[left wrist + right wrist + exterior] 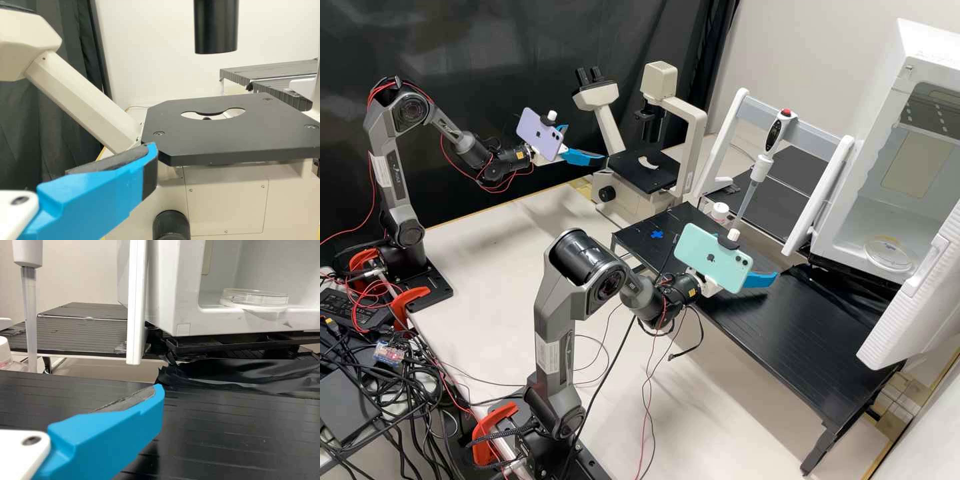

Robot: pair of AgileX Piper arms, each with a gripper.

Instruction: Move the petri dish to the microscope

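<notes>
Petri dish (891, 255) is sitting inside the white chamber (928, 55). Left end effector (587, 143) is hovering near the microscope (637, 175), right end effector (761, 279) over the black bench (813, 340), the 2 hanging released.

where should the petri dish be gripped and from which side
The petri dish is probably best pinched by opposite edges of its low side wall, coming in level through the open front of the white chamber: it is round and shallow, lying flat on the chamber floor with a wall behind.
</notes>
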